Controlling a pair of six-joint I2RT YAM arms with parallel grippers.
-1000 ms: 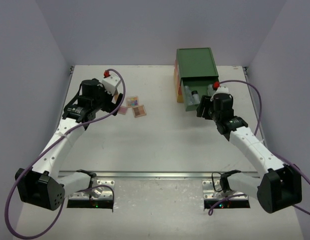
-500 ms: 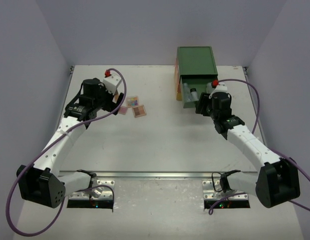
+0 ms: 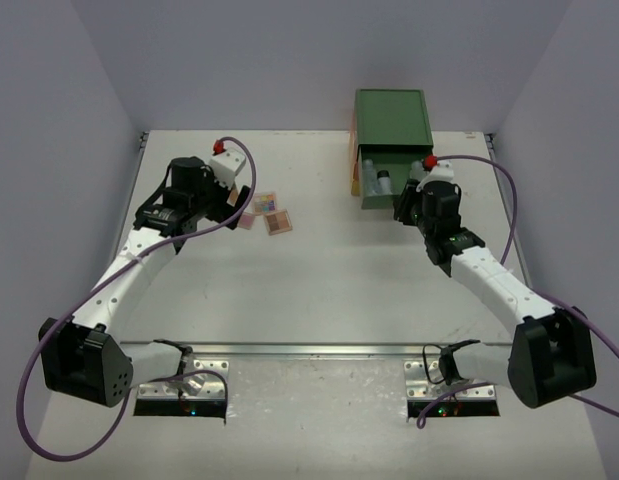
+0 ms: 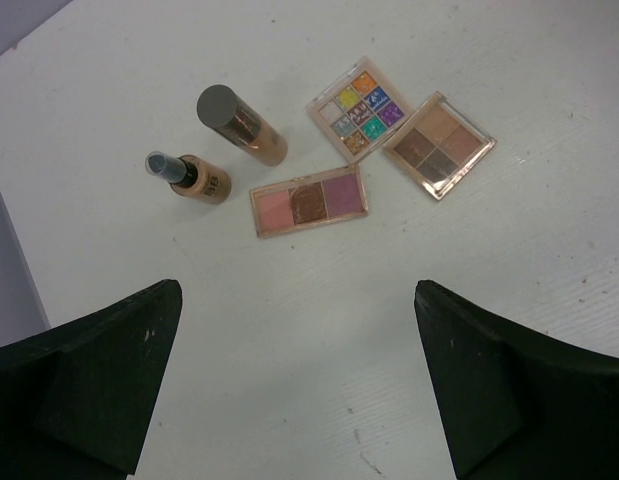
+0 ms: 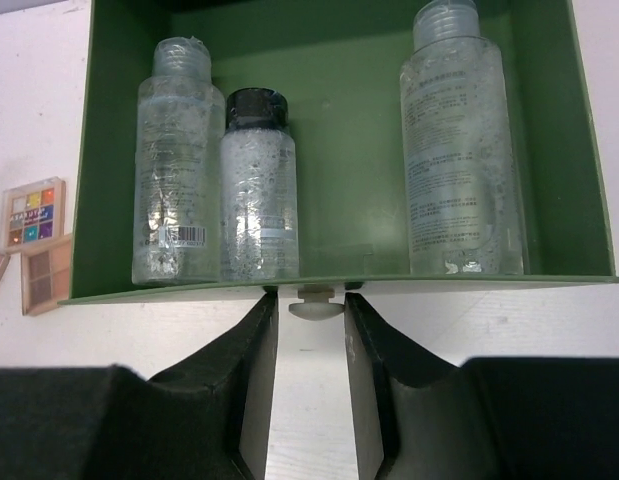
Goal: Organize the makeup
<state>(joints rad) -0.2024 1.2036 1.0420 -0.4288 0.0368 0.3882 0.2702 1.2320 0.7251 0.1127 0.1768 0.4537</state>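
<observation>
Pale walls close in a white table, with a green chest at its far right. The drawer stands pulled out of the chest's near face and holds three clear bottles lying on their sides, two at one end and one at the other. The right gripper sits at the drawer front with its fingers set narrowly on either side of the knob; whether they pinch it I cannot tell. Well left of the chest lie three palettes and two amber bottles, close together. The left gripper hangs over them, spread wide and holding nothing. The makeup lies just ahead of its fingertips, the pink palette nearest. The amber bottles stand upright, so the wrist would likely need no turning to take one across its width. The left arm is much the nearer to this makeup, and each piece then has to travel rightward to the drawer by the chest
</observation>
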